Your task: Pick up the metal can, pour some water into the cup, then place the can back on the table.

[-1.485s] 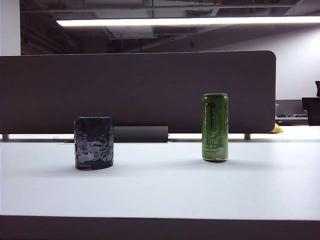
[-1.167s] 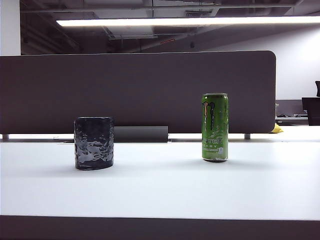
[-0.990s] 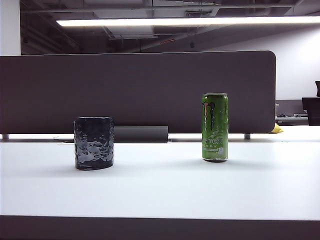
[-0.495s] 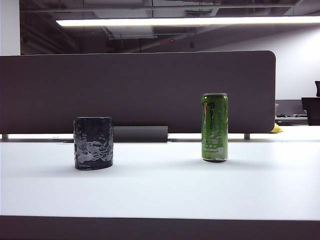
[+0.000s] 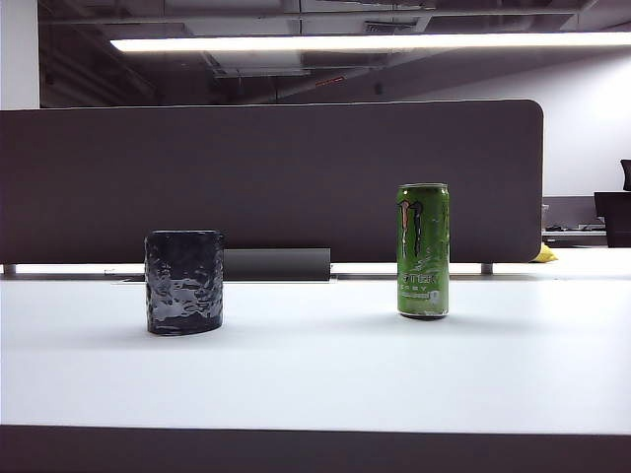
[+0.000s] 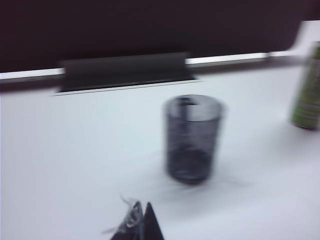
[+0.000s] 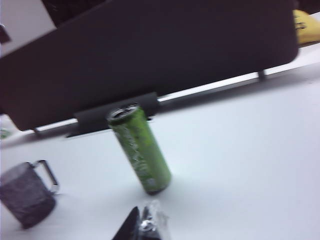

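Standing upright on the white desk (image 5: pixel 315 374), the metal can (image 5: pixel 423 251) sits well apart from the cup (image 5: pixel 184 282); both stand untouched; left hand (image 6: pixel 139 224) and right hand (image 7: pixel 141 224) hang near, tips together, gripping nothing.

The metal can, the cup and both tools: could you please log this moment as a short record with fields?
metal can: upright on the table, untouched, right of the cup
cup: upright, standing apart from the can; a handle shows in the right wrist view
left tool: tips together, shut, empty, short of the cup
right tool: shut, empty, short of the can
partition panel: behind both items
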You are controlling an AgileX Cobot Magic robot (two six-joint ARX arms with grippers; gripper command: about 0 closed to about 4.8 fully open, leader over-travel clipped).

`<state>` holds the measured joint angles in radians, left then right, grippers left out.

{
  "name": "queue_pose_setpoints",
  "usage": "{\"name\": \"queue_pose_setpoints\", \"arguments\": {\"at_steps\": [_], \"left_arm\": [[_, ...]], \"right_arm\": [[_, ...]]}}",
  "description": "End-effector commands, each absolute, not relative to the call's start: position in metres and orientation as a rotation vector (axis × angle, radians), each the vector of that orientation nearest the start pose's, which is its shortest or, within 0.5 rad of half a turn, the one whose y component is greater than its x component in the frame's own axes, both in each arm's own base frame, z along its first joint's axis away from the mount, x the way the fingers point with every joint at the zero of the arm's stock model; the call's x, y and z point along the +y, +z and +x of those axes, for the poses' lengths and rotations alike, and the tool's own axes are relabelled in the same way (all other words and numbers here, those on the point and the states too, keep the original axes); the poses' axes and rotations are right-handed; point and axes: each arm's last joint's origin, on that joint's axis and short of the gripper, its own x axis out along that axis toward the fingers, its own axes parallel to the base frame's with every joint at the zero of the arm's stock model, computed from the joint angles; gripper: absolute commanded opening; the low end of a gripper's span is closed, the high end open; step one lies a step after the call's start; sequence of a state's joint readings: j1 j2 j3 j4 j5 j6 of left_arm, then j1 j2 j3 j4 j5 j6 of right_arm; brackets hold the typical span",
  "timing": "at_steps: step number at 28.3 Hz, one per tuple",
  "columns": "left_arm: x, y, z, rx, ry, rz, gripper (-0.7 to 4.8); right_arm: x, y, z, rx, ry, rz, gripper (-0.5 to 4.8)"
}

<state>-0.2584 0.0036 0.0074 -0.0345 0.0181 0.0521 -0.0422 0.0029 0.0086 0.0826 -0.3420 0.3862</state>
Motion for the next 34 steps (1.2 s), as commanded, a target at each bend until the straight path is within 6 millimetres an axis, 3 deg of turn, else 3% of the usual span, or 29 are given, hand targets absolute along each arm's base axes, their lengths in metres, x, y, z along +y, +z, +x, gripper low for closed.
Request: {"name": "queue_pose_setpoints", "arguments": {"at_steps": [1, 8, 20, 26, 31, 34], "left_arm": [[-0.035, 0.164, 0.091, 0.007, -0.389, 0.054, -0.05], [-0.046, 0.164, 0.086, 0.003, -0.511, 0.055, -0.05], [-0.047, 0.164, 0.086, 0.003, -0.515, 0.055, -0.05], [-0.047, 0.164, 0.086, 0.003, -0.515, 0.055, -0.05], [-0.047, 0.164, 0.086, 0.003, -0.515, 0.055, -0.05], [-0.047, 0.164, 0.086, 0.003, -0.515, 0.055, -0.05]], "right_arm": [[0.007, 0.179, 0.095, -0.04, 0.359, 0.446, 0.13], [0.009, 0.193, 0.09, -0.042, 0.453, 0.468, 0.13], [0.008, 0.233, 0.083, -0.155, 0.435, 0.446, -0.05], [0.008, 0.253, 0.096, -0.165, 0.441, 0.437, -0.05], [0.008, 0.274, 0.123, -0.142, 0.469, 0.387, -0.04], [0.009, 0.279, 0.145, -0.109, 0.511, 0.354, 0.51]]}}
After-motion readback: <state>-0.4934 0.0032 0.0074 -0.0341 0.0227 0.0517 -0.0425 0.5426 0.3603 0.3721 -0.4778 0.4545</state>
